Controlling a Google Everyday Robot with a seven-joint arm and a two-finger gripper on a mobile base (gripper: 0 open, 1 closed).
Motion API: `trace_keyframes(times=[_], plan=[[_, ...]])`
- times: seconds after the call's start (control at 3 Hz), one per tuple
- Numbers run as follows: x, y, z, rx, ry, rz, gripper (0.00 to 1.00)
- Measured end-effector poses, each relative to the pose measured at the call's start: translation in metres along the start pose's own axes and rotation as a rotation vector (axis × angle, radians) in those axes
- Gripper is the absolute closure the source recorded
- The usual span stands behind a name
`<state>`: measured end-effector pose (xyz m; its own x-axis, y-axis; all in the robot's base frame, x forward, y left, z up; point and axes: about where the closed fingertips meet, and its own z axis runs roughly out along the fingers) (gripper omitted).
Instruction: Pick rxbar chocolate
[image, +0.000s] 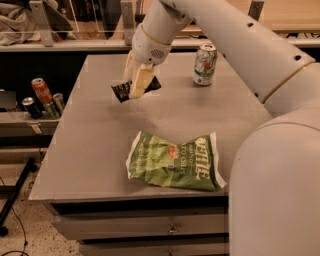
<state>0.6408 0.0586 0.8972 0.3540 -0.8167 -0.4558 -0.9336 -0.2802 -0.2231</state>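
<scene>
The rxbar chocolate (122, 91) is a small dark bar with pale lettering, held in the air above the left middle of the grey table (95, 145). My gripper (136, 86) is shut on it, its cream fingers (141, 80) clamped across the bar's middle, so only the bar's two ends show. The bar is tilted and clear of the tabletop.
A large green chip bag (175, 162) lies near the table's front edge. A green-white drink can (205, 64) stands at the back right. Several cans (41, 92) sit on a lower shelf to the left. My arm's big white body (280, 180) fills the right side.
</scene>
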Motion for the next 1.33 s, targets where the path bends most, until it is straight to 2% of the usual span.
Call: trace_keyframes(times=[0.33, 1.0, 1.33], plan=[[0.002, -0.005, -0.027, 0.061, 0.041, -0.001, 1.0], [0.003, -0.009, -0.07, 0.17, 0.078, -0.003, 1.0], [0.003, -0.01, -0.076, 0.181, 0.078, -0.004, 1.0]])
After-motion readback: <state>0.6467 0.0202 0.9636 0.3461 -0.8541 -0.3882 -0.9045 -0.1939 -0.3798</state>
